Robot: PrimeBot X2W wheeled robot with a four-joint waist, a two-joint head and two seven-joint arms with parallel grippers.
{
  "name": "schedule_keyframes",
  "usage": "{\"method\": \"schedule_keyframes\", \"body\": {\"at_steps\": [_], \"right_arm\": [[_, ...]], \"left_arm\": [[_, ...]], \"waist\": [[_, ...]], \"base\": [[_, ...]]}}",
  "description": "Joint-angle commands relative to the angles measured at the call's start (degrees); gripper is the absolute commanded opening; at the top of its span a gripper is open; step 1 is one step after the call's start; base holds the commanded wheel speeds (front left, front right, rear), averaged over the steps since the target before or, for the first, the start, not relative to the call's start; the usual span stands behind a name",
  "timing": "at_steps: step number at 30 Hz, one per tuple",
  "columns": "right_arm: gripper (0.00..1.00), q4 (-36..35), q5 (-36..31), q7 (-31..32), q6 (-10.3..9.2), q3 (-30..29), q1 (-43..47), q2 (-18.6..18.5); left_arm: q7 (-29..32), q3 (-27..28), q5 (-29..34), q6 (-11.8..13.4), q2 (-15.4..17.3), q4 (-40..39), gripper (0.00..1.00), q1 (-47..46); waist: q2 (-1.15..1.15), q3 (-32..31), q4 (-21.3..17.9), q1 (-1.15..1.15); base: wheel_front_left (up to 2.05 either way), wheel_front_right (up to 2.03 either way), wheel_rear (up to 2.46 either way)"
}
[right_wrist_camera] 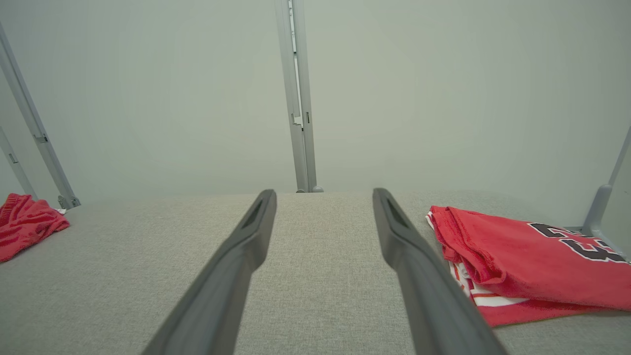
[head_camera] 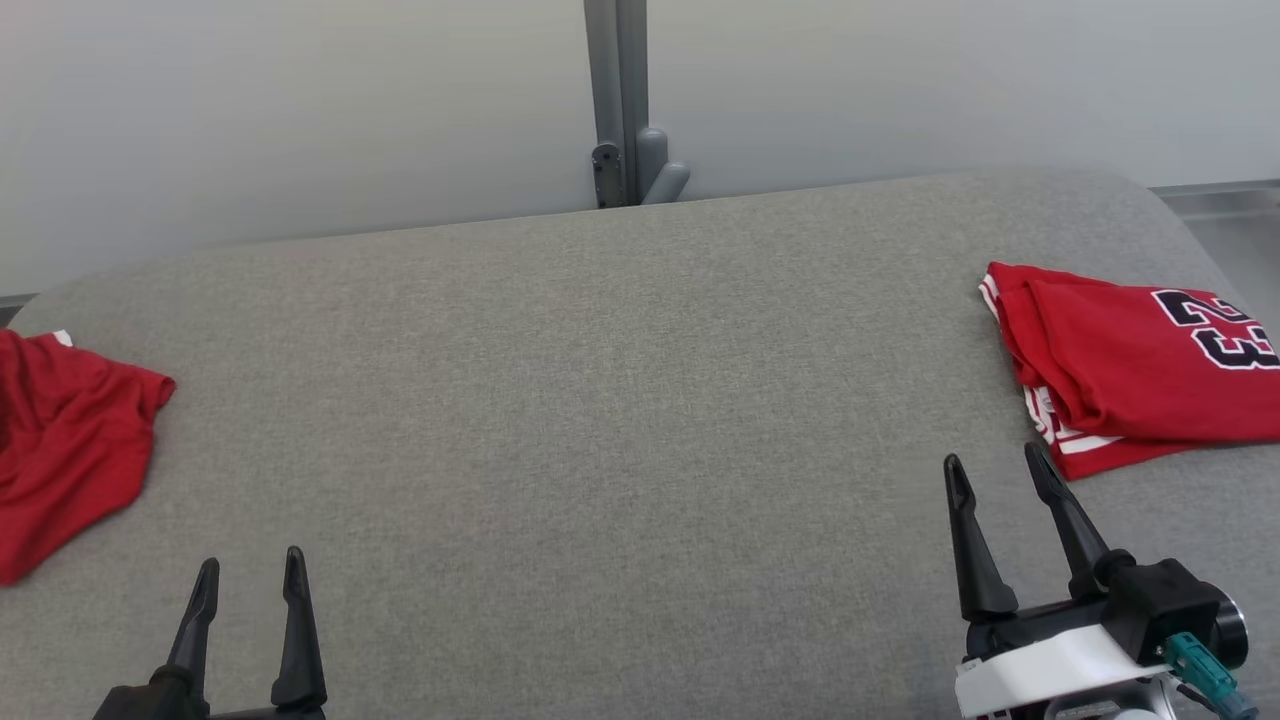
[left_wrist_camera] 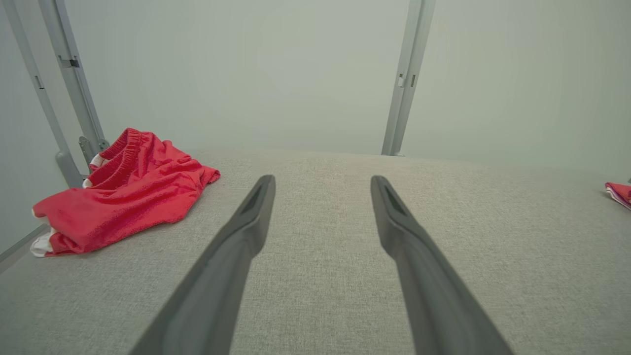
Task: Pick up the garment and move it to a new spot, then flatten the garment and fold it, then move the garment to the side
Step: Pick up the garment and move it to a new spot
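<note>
Grey woven cloth covers the desk (head_camera: 620,420) across the head view, with a pale wall (head_camera: 300,100) behind it and a grey metal post (head_camera: 618,100) rising at the top centre. I see my left tool (head_camera: 251,560) at the lower left of that view, its two dark fingers spread apart with nothing between them, over bare cloth. My right tool (head_camera: 995,457) is at the lower right, also spread and holding nothing. Its fingertips are just beside the lower left corner of the red jersey (head_camera: 1130,370). The jersey lies folded at the right edge of the frame, a black "23" with a white outline facing up and striped white trim along its left and lower edges. At the left edge lies a crumpled pair of red shorts (head_camera: 60,450), partly cut off by the frame. In the left wrist view they sit at mid-left, the elastic waistband towards the wall. The two garments lie well apart, with open desk between them.
</note>
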Motion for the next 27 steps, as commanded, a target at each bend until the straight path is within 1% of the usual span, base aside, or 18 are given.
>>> {"method": "schedule_keyframes", "body": {"at_steps": [1, 9, 14, 23, 27], "right_arm": [[1.00, -0.1, 0.1, -0.2, -0.09, 0.1, 0.8, 0.0], [1.00, 0.3, 0.4, -0.2, -0.09, 0.9, 0.6, 0.0], [1.00, 0.9, 0.5, -0.2, -0.09, 2.3, 0.0, 0.0], [1.00, 1.2, 1.1, -0.2, -0.09, 3.2, 0.0, -0.1], [1.00, 1.2, 1.2, -0.2, -0.09, 3.3, -0.3, -0.1]], "left_arm": [[-0.1, 0.2, -0.2, 0.0, 0.0, 0.0, 1.00, -0.7], [-0.1, 0.6, -0.6, 0.3, 0.0, -0.5, 1.00, -1.4], [-0.1, 1.0, -0.9, 1.0, 0.0, -0.8, 1.00, -1.1], [-0.1, 0.5, -1.1, 2.3, 0.0, -1.2, 1.00, -0.6], [-0.1, 0.1, -0.9, 2.3, 0.0, -1.0, 1.00, -0.6]], "waist": [[0.00, 0.1, 1.2, 0.00], [0.00, 0.6, 8.3, 0.00], [0.00, 0.7, 12.7, 0.00], [0.00, 0.7, 19.5, 0.00], [0.00, 0.9, 22.4, 0.00]], "base": [[0.00, 0.00, 0.00], [0.00, 0.00, 0.00], [0.00, 0.00, 0.00], [0.00, 0.00, 0.00], [0.00, 0.00, 0.00]]}}
